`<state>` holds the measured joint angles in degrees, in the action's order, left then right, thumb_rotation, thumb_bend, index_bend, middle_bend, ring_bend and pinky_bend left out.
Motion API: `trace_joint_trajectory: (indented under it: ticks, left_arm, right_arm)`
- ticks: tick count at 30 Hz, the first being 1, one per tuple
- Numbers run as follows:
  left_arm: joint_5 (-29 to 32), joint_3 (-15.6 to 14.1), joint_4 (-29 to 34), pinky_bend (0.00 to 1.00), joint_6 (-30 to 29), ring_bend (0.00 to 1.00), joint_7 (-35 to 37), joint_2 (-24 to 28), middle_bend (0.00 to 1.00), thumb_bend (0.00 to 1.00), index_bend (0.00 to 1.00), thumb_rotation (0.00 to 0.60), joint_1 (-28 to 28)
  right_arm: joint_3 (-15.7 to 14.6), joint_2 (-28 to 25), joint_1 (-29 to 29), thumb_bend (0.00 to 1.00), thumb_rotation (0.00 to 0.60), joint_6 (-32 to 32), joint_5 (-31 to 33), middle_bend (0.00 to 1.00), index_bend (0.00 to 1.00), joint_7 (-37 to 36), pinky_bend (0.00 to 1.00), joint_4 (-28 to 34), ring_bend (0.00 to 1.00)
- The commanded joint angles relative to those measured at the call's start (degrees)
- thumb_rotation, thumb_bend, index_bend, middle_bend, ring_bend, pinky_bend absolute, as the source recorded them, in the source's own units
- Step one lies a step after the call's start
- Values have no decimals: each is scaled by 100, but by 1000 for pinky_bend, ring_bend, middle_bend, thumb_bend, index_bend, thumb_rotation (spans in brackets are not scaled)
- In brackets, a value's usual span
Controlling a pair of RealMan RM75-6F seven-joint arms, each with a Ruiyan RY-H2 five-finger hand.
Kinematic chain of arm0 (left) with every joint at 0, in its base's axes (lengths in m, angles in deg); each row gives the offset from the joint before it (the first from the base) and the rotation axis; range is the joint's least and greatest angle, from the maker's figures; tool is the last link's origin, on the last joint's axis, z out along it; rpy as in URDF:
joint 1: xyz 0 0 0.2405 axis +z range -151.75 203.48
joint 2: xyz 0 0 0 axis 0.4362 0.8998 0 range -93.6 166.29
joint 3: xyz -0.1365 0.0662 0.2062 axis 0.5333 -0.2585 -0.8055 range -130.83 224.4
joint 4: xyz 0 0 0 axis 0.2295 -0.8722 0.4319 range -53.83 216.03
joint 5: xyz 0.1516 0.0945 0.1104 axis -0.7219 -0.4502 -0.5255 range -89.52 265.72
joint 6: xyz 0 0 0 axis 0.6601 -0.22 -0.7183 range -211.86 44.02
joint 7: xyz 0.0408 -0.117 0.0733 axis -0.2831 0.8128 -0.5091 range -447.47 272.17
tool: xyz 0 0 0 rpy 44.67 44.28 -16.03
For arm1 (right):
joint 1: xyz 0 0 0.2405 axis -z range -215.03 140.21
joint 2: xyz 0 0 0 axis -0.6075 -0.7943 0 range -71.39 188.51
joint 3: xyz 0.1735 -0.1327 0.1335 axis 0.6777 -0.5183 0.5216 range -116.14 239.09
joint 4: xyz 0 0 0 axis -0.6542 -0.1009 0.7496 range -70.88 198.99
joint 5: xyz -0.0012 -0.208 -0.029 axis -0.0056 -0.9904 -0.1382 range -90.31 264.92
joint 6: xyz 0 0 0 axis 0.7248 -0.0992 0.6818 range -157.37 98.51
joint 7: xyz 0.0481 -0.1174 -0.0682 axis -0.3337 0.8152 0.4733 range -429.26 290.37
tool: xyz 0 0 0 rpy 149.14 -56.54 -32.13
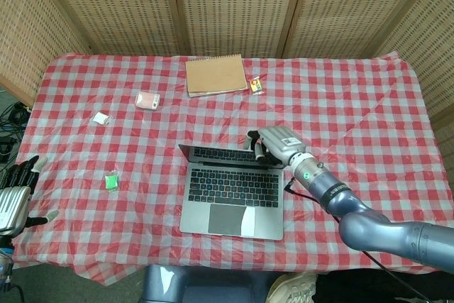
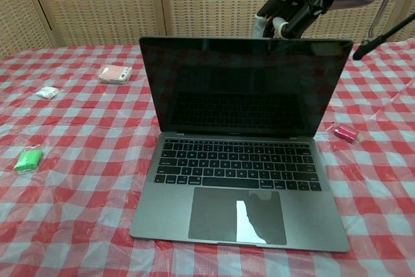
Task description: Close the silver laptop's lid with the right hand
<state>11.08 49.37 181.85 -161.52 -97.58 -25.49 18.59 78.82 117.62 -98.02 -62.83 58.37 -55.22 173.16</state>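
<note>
The silver laptop (image 1: 233, 193) (image 2: 240, 189) sits near the table's front, its dark screen (image 2: 243, 87) tilted forward over the keyboard, the lid partly lowered. My right hand (image 1: 273, 142) (image 2: 293, 8) rests behind the lid's top edge, right of its middle, fingers touching the rim and holding nothing. In the head view the lid shows only as a thin strip under that hand. My left hand (image 1: 15, 188) hangs off the table's front left corner, fingers spread, holding nothing.
A brown notebook (image 1: 215, 74) lies at the back. A pink box (image 1: 147, 100) (image 2: 115, 73), a white packet (image 1: 101, 118) (image 2: 47, 92) and a green packet (image 1: 111, 181) (image 2: 28, 159) lie left. A pink capsule (image 2: 344, 133) sits right of the laptop. A small orange item (image 1: 257, 86) lies by the notebook.
</note>
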Motion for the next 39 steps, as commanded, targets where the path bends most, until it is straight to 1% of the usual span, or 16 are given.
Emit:
trace_joint_trajectory:
  ticks: [1, 11, 17, 20, 25, 26, 31, 34, 39]
  left_arm:
    - [-1, -3, 1, 0, -3, 0, -21, -9, 0, 0, 0, 600, -3]
    - [51, -2, -10, 0, 15, 0, -63, -37, 0, 0, 0, 600, -19]
    - [75, -1, -20, 0, 27, 0, -74, -51, 0, 0, 0, 600, -30]
    - [85, -1, -22, 0, 32, 0, -83, -59, 0, 0, 0, 600, -35]
    - [86, -18, -22, 0, 49, 0, -135, -81, 0, 0, 0, 600, -47]
    - [87, -18, -22, 0, 48, 0, -138, -82, 0, 0, 0, 600, -48]
    - [106, -21, -23, 0, 44, 0, -154, -93, 0, 0, 0, 600, -46]
    - [123, -21, -35, 0, 56, 0, -166, -103, 0, 0, 0, 600, -52]
    - [153, -26, -51, 0, 95, 0, -206, -133, 0, 0, 0, 600, -72]
  right_arm:
    - [-93, -162, 43, 1000, 600, 242, -243, 523, 435, -90, 446, 252, 505]
    - [-338, -193, 197, 1000, 600, 504, -1292, 523, 439, -183, 445, 614, 505]
    - [-579, -107, 303, 1000, 600, 468, -1959, 523, 439, -77, 444, 748, 503]
    - [-752, 9, 381, 1000, 600, 342, -2409, 523, 439, 110, 444, 736, 503]
    - [-1178, 487, 541, 1000, 600, 36, -3333, 523, 440, 586, 444, 382, 502]
    - [-1214, 528, 552, 1000, 600, 18, -3411, 523, 440, 625, 444, 346, 502]
    - [-1593, 940, 727, 1000, 600, -266, -4504, 523, 440, 977, 444, -157, 502]
    - [-1730, 1043, 804, 1000, 600, -380, -4978, 523, 440, 956, 443, -360, 502]
    - [-2023, 1171, 913, 1000, 600, -564, -5841, 523, 442, 711, 442, -726, 501]
